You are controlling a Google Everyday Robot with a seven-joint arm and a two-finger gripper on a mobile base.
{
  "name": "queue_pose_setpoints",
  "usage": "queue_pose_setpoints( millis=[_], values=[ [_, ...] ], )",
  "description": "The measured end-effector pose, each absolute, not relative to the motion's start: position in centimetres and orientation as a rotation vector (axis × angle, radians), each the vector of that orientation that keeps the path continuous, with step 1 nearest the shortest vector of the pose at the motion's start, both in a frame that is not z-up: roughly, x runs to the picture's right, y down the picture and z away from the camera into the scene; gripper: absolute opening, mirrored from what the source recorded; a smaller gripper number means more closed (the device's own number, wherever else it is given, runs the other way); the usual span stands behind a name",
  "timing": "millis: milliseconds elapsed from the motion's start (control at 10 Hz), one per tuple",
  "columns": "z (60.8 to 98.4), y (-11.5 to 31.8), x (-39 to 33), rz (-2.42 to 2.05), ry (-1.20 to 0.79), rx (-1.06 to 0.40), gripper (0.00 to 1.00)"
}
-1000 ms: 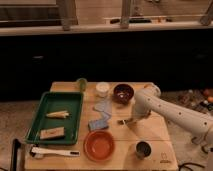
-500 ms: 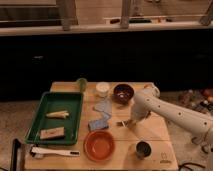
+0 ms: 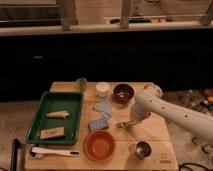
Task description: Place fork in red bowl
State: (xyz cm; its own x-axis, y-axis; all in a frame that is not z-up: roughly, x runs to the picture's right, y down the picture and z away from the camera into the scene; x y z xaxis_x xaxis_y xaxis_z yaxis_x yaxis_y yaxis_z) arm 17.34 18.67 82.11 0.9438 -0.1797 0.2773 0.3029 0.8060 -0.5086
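The red bowl (image 3: 99,145) is a wide shallow orange-red bowl near the table's front edge, and nothing lies in it. The small silvery fork (image 3: 122,125) is just above and to the right of the bowl, at the tip of my gripper (image 3: 128,123). The white arm reaches in from the right, and the gripper hangs low over the table by the fork's handle end. The fork lies outside the bowl.
A green tray (image 3: 54,116) with two pale items lies at the left. A white-handled utensil (image 3: 54,152) lies at the front left. A dark maroon bowl (image 3: 123,92), white cup (image 3: 102,88), green cup (image 3: 81,83), blue sponges (image 3: 100,115) and a metal cup (image 3: 142,149) stand around.
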Motion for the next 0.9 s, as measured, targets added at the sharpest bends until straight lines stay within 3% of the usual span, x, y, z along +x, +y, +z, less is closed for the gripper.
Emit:
queue_pose_setpoints(
  millis=[900],
  values=[
    [80.6,16.4,17.4,-0.269,-0.243,-0.536,0.00]
  ],
)
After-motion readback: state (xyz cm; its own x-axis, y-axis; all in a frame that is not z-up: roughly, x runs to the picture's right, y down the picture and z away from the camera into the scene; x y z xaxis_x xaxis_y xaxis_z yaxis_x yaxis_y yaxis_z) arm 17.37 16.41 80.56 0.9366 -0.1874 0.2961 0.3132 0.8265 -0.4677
